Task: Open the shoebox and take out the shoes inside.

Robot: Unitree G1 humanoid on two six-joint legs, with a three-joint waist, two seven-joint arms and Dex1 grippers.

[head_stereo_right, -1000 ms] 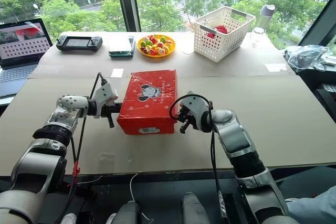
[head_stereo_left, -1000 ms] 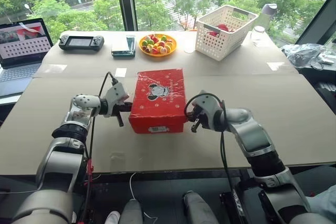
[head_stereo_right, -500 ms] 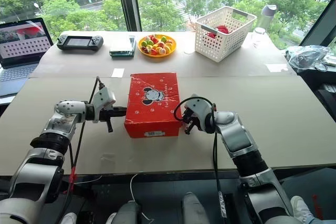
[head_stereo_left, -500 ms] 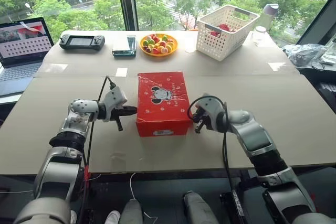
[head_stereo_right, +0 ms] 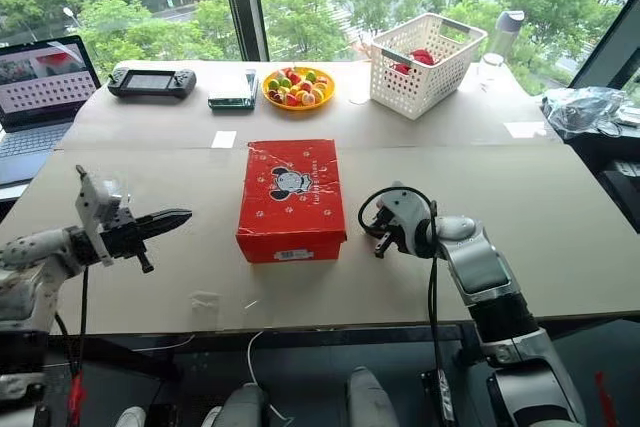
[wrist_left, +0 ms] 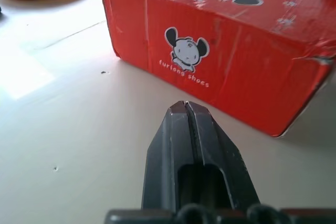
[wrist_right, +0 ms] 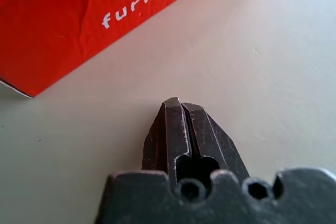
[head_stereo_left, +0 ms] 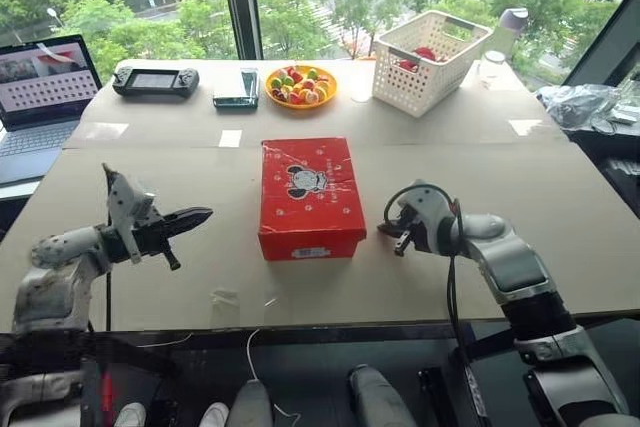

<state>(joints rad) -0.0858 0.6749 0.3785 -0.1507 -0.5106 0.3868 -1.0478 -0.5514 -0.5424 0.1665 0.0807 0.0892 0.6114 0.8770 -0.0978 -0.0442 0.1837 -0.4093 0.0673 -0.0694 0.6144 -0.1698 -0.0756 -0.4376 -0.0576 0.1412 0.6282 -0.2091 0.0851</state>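
The red rectangular cardboard shoebox (head_stereo_left: pixel 311 198) lay lid-down-shut at the table's (head_stereo_left: pixel 560 197) centre. My left gripper (head_stereo_left: pixel 195 216) and right gripper (head_stereo_left: pixel 389 231) were pressed together, empty, flanking it. Risk judged: closed tips would shove the box, not lift its lid.

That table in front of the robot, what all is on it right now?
shoebox: one, red, lid shut, table middle
basket: one, white lattice, far right, red item inside
plate of fruit: one, orange, far middle
game console: one, black, far left
laptop: one, open, left edge
bottle: one, grey-capped, behind basket
plastic bag: one, clear, right edge
table: one, beige
left gripper: fingers shut, left of shoebox, apart
right gripper: fingers shut, right of shoebox, apart
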